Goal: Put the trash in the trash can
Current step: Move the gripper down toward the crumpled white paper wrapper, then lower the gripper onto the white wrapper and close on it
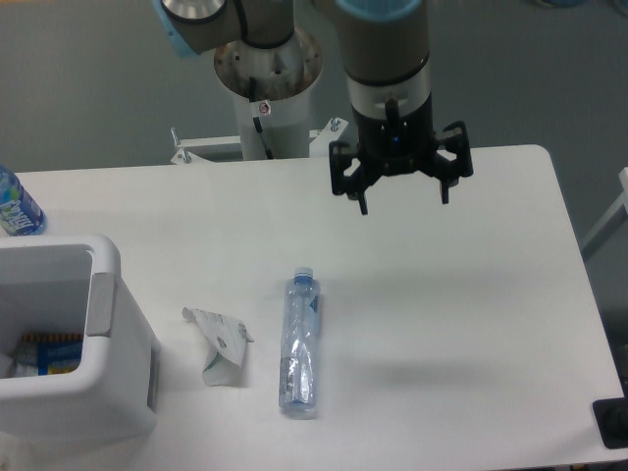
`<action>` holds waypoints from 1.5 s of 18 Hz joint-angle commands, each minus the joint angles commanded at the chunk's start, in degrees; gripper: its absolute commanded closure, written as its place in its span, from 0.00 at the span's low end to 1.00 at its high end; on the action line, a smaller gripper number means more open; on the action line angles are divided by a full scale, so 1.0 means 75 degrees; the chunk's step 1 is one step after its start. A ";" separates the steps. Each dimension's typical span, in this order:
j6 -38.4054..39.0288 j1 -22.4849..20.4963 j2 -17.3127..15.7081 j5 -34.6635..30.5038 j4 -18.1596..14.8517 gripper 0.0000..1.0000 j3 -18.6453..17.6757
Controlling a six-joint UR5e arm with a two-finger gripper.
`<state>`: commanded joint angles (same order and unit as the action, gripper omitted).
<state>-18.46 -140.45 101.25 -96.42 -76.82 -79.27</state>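
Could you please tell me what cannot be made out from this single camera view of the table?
- Contents of the trash can: mostly hidden by its near wall and cut off by the left edge; only a colourful scrap shows.
- Print on the paper wrapper: too small to read.
- Blue-labelled bottle: cut off by the left edge.
- Pincer height above the table: the overhead view cannot settle it.

A single fixed camera looks down steeply from the near edge of the flat white rectangular table [471, 294], facing the grey cylindrical robot arm base [267, 69] at the far side. It sits high enough to take in nearly the whole tabletop; the white plastic rectangular bin [108, 294] is cropped at the near left corner.
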 joint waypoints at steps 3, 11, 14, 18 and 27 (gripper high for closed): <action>0.0152 0.0152 0.0035 0.0047 0.0328 0.00 -0.0433; 0.1499 0.0902 0.1170 0.1194 0.0610 0.00 -0.0564; 0.1770 0.1032 0.1604 0.1838 0.0599 0.00 -0.0564; 0.1945 0.1230 0.2084 0.1992 0.0610 0.00 -0.0552; 0.2391 0.1606 0.2812 0.2004 0.0610 0.00 -0.0225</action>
<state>-0.53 -128.41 122.34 -81.39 -72.25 -80.96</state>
